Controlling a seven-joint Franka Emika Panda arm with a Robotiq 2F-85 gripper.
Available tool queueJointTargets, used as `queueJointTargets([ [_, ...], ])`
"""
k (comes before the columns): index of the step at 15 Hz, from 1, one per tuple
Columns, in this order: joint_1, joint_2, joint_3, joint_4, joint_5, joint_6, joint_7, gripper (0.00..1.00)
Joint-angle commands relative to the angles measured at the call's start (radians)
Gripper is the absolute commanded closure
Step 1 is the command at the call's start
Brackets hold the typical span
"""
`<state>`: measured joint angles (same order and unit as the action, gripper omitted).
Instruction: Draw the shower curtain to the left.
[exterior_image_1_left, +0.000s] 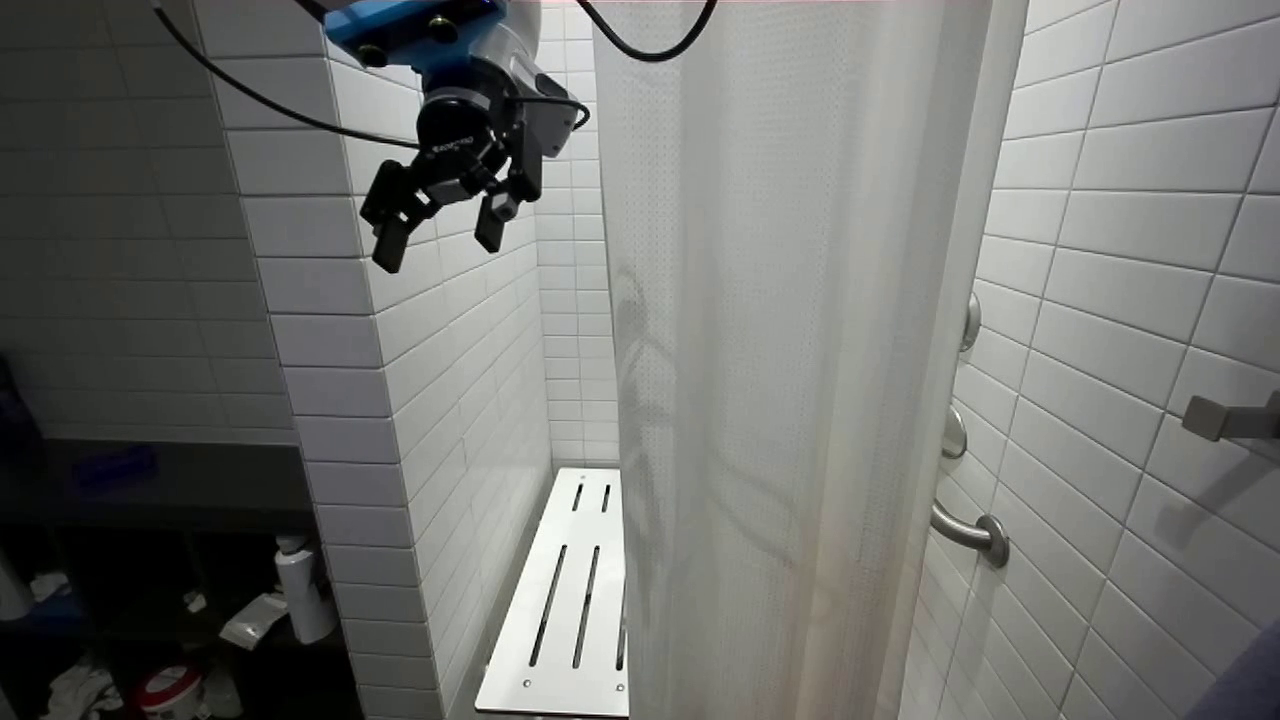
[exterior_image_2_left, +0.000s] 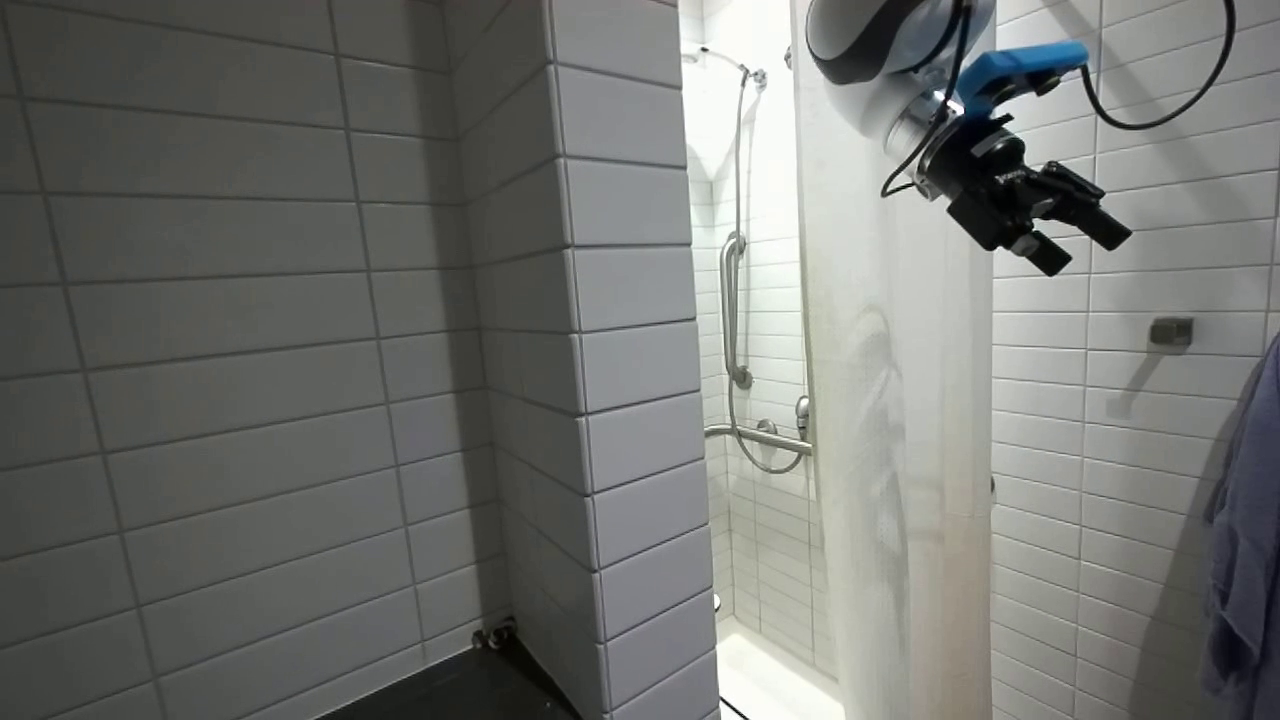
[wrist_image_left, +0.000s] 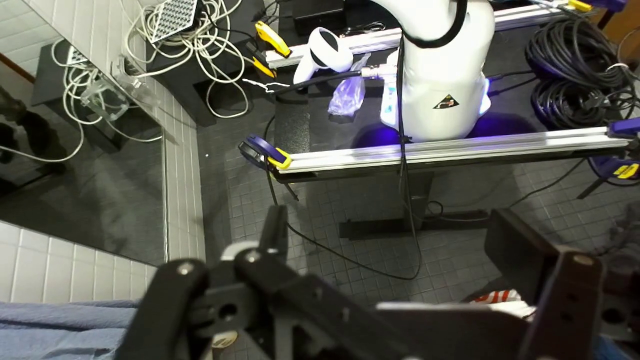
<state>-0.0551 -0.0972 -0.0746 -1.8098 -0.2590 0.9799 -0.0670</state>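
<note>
The white shower curtain (exterior_image_1_left: 760, 350) hangs in tall, soft folds in front of the shower, leaving a gap at its left edge. In an exterior view the same curtain (exterior_image_2_left: 900, 560) looks narrower, with the shower visible beside it. My black gripper (exterior_image_1_left: 438, 250) is high up, pointing downward, and appears left of the curtain there. From the opposite angle the gripper (exterior_image_2_left: 1083, 246) appears past the curtain's right edge, so it hangs in front of the fabric, apart from it. In the wrist view the gripper (wrist_image_left: 392, 230) has its fingers wide apart with nothing between them; no curtain shows there.
A tiled pillar (exterior_image_2_left: 630, 400) stands left of the shower opening. Behind the curtain's left edge is a white slotted bench (exterior_image_1_left: 560, 600). A metal wall hook (exterior_image_1_left: 1225, 418) and blue towel (exterior_image_2_left: 1245, 560) are at right. The wrist view faces the arm's white base (wrist_image_left: 440, 95).
</note>
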Motion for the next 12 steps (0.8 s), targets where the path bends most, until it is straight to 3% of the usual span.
queueJointTargets([
  [1, -0.008, 0.018, -0.008, -0.006, 0.032, 0.022, 0.001, 0.00],
  [7, -0.033, 0.081, -0.034, -0.027, 0.060, 0.142, 0.027, 0.00],
  [12, -0.041, 0.087, -0.036, -0.066, -0.038, 0.277, 0.147, 0.00],
])
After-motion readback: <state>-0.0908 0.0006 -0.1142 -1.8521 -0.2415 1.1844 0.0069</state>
